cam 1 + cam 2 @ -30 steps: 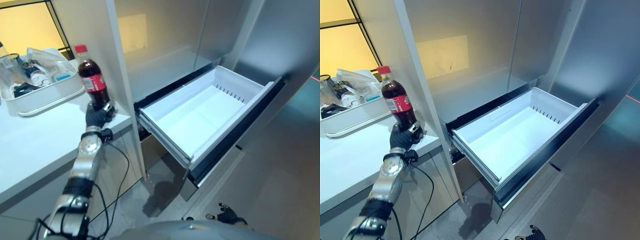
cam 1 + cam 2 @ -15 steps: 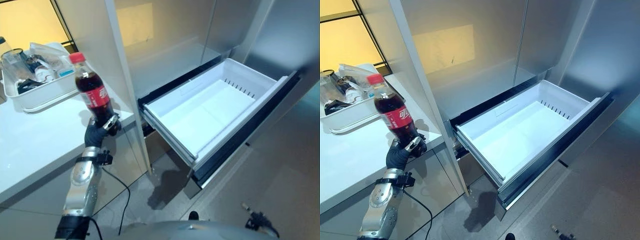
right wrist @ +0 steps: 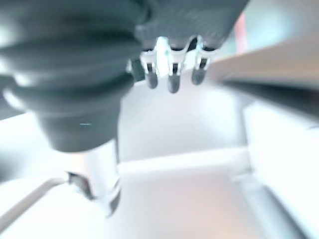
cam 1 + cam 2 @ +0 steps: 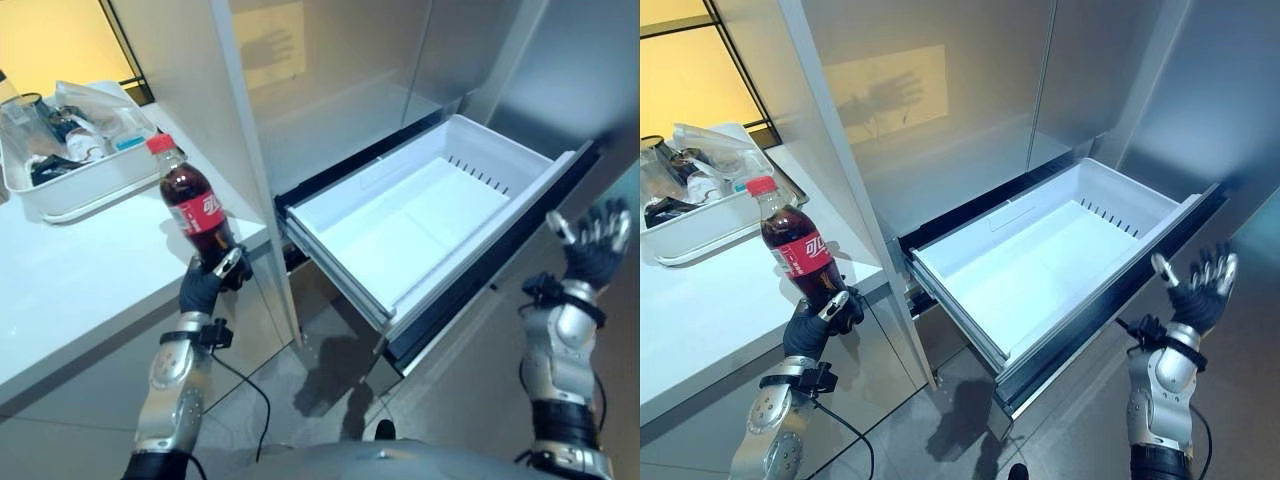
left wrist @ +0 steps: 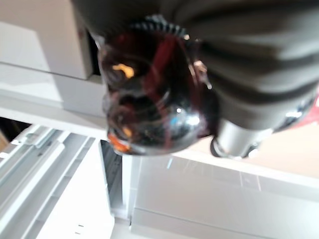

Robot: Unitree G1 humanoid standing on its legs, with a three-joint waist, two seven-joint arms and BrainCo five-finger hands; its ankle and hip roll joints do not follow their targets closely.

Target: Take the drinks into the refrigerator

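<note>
Since a second ago the left hand (image 4: 205, 287), gripping the bottle (image 4: 195, 213) by its base, has kept it off the tabletop (image 4: 70, 280) near the drawer (image 4: 400, 225) (pulled out, empty). The right hand (image 4: 592, 240) has risen beside the drawer front, fingers spread. Transfer under way.
</note>
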